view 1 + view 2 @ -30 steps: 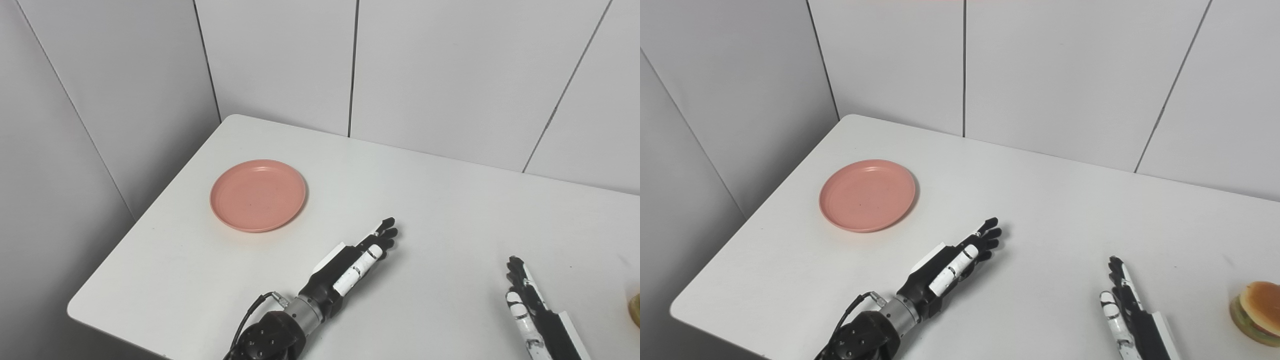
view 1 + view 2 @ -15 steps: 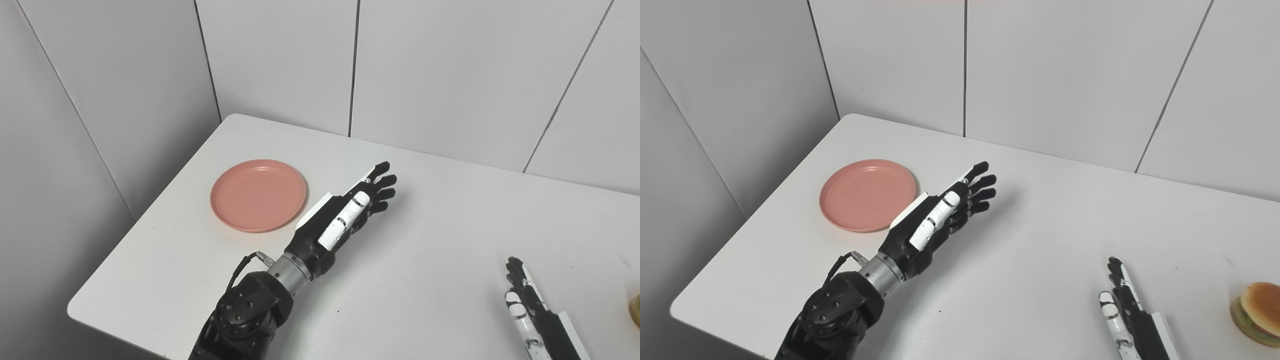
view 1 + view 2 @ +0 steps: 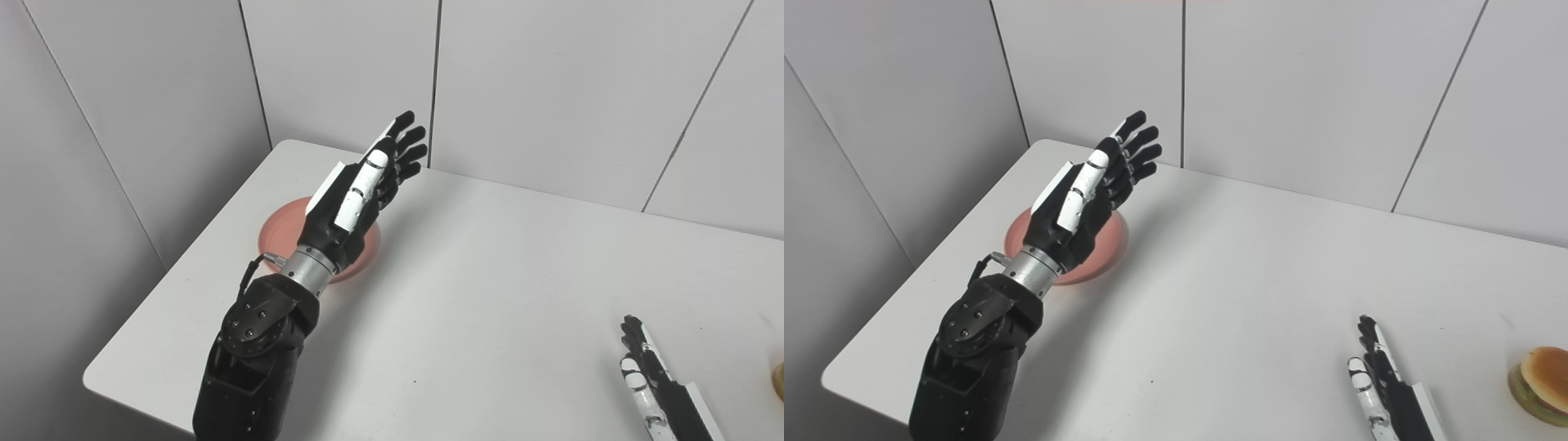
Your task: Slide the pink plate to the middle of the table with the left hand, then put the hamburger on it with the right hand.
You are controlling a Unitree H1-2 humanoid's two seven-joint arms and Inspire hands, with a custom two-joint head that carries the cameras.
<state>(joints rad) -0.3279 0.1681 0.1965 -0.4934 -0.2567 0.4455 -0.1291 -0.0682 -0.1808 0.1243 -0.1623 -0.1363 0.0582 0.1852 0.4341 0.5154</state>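
Pink round plastic plate [image 3: 1110,240] lies flat on the wide white rectangular table [image 3: 1249,263], beneath the left hand, so that the palm and wrist cover most of it; only a crescent of rim shows to either side of the wrist. Being round, it has no long axis and points no particular way. It sits toward the table's left edge, well apart from the right hand.

Above the plate is the black and white left hand [image 3: 1087,193], raised clear of the table, palm turned toward the right, its long axis running up and away toward the far wall. Its fingers [image 3: 1142,142] are straight and only slightly fanned, the thumb lying alongside them, and it holds nothing. Whether any part of it touches the plate cannot be told. The forearm [image 3: 968,349] slants down from the wrist to the near table edge.

At the near right lies the black and white right hand [image 3: 1375,367], low over the table, fingers extended forward and close together, empty, partly cut off by the picture's bottom edge.

Just right of that hand, near the table's right side, sits the small hamburger with a tan bun and green lettuce [image 3: 1538,384], resting on the table, apart from the fingers.
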